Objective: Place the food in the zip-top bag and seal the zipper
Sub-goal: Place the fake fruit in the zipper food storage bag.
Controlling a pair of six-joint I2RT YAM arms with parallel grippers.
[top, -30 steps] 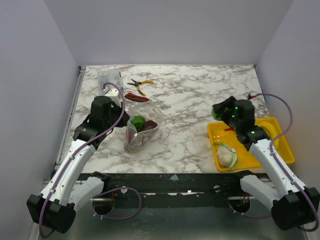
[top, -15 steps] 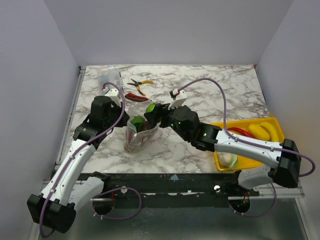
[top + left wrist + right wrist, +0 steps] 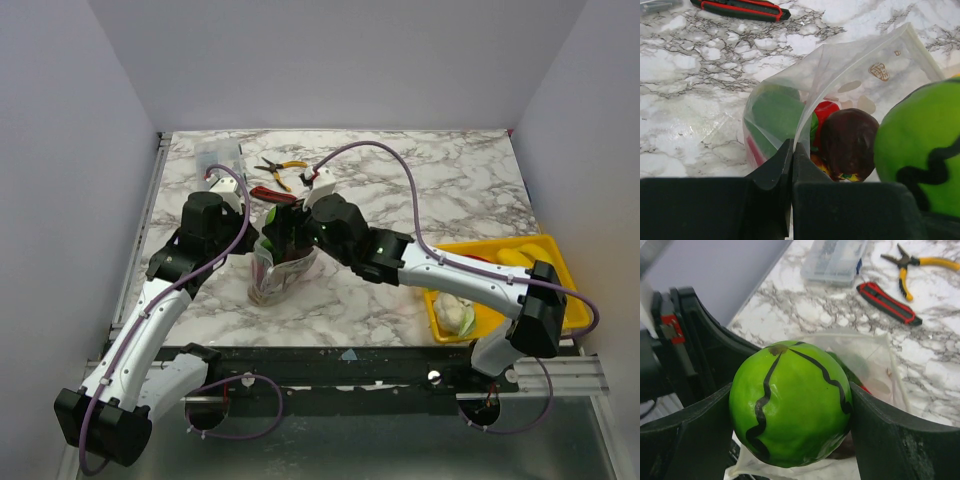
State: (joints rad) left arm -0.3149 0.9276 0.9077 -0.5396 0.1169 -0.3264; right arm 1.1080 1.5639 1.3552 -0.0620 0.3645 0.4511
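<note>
The clear zip-top bag [image 3: 283,268] stands open on the marble table, left of centre. My left gripper [image 3: 792,150] is shut on its zipper edge [image 3: 807,107] and holds the mouth open. Inside the bag lie a maroon piece [image 3: 847,140], a green piece [image 3: 775,112] and a red piece [image 3: 826,110]. My right gripper [image 3: 792,410] is shut on a round green toy melon with black stripes [image 3: 792,402] and holds it just above the bag's mouth [image 3: 875,365]. The melon also shows in the left wrist view [image 3: 920,150]. A pale leafy food [image 3: 452,312] lies in the yellow tray [image 3: 560,275].
A red utility knife [image 3: 272,193], yellow-handled pliers [image 3: 280,167] and a rigid clear compartment box [image 3: 218,155] lie behind the bag. The yellow tray sits at the right front, with a yellow piece [image 3: 512,257] in it. My right arm stretches across the table's middle.
My right arm has swung from the yellow tray leftward across the table with the green melon, up to the bag's mouth. The left arm and bag have not moved.
</note>
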